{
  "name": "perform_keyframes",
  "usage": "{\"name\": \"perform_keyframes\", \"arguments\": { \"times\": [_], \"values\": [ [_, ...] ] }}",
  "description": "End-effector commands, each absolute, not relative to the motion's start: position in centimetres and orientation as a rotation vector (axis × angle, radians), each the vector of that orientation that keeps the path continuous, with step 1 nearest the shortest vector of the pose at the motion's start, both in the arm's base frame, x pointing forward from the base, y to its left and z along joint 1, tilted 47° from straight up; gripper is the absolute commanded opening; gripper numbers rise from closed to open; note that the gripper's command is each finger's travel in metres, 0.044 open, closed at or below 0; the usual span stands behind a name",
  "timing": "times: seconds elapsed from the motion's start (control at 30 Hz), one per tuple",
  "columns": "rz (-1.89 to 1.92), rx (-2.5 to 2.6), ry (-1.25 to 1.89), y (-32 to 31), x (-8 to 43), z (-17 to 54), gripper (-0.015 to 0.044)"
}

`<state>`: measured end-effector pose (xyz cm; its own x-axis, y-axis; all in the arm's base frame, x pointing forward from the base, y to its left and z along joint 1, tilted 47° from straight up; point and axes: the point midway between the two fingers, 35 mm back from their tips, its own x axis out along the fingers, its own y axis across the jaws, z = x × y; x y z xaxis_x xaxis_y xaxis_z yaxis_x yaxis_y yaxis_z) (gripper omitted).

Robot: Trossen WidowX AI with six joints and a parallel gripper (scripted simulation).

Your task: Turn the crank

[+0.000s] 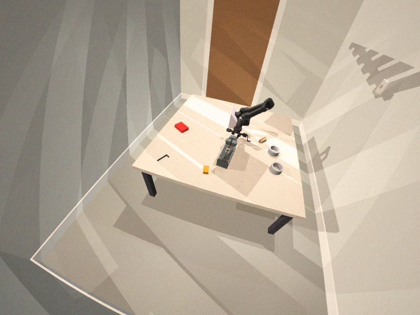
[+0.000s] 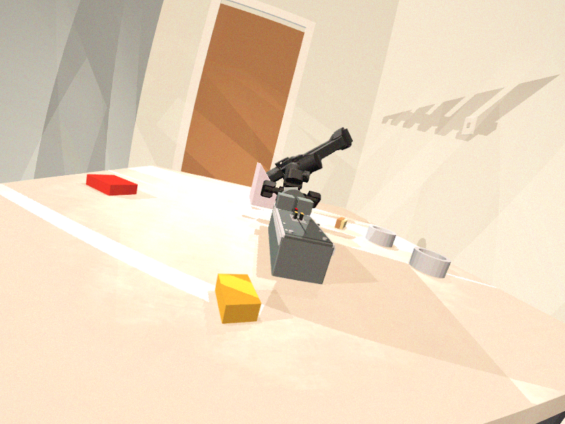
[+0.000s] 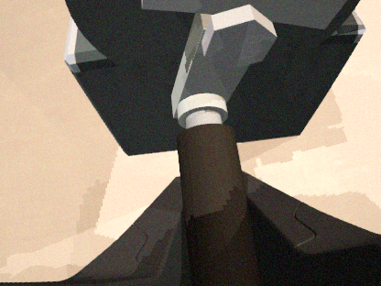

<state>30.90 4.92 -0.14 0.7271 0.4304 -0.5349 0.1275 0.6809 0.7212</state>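
Observation:
The grey slide machine (image 1: 224, 162) (image 2: 301, 260) stands on the table, its crank end towards the arm. In the wrist view the crank's grey arm (image 3: 234, 49) leads to a dark brown handle (image 3: 208, 154). My gripper (image 3: 208, 184) (image 1: 237, 133) is shut on that handle, one finger on each side. In the exterior view the fingertips are hidden behind the machine. The red pointer (image 1: 229, 146) (image 2: 296, 209) is on the crank side of the brass zero marks (image 1: 227, 149) (image 2: 301, 214), a little off level with them. The wrist view does not show pointer or marks.
A pale pink panel (image 1: 231, 118) (image 2: 260, 191) stands beside the arm. A black L-shaped piece (image 1: 248, 137) lies right of the gripper. Further out are a red block (image 1: 181, 126) (image 2: 110, 184), a yellow block (image 1: 205, 170) (image 2: 238, 299), a hex key (image 1: 162, 158) and two grey rings.

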Motion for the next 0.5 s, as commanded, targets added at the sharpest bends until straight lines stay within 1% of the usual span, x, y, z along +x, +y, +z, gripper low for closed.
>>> {"name": "perform_keyframes", "arguments": {
  "times": [0.0, 0.47],
  "values": [
    [0.189, 0.826, 0.757, 4.94, 30.91, -0.09, 0.0000],
    [0.189, 0.826, 0.757, 5.39, 30.98, 0.88, 0.0000]
  ]
}}
